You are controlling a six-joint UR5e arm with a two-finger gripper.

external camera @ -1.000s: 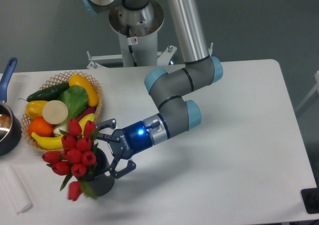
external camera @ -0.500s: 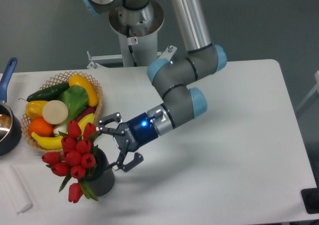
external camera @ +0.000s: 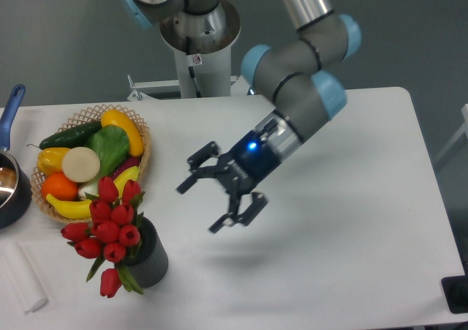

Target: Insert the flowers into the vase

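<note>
The flowers point(external camera: 110, 227), a bunch of red tulip buds with green leaves, stand in the vase point(external camera: 151, 260), a short dark grey ribbed cylinder at the front left of the table. One bud droops low on the vase's left side. The vase's mouth is hidden by the blooms. My gripper point(external camera: 216, 197) is open and empty, raised above the table to the right of the flowers and well apart from them.
A wicker basket point(external camera: 139, 136) with fruit and vegetables sits just behind the vase. A dark pot with a blue handle point(external camera: 10, 110) is at the left edge. A white block point(external camera: 22, 282) lies at the front left. The arm's base point(external camera: 199, 45) stands at the back.
My open gripper has pulled away from the flowers, moving right and upward. The flowers stay in the vase and have not moved.
</note>
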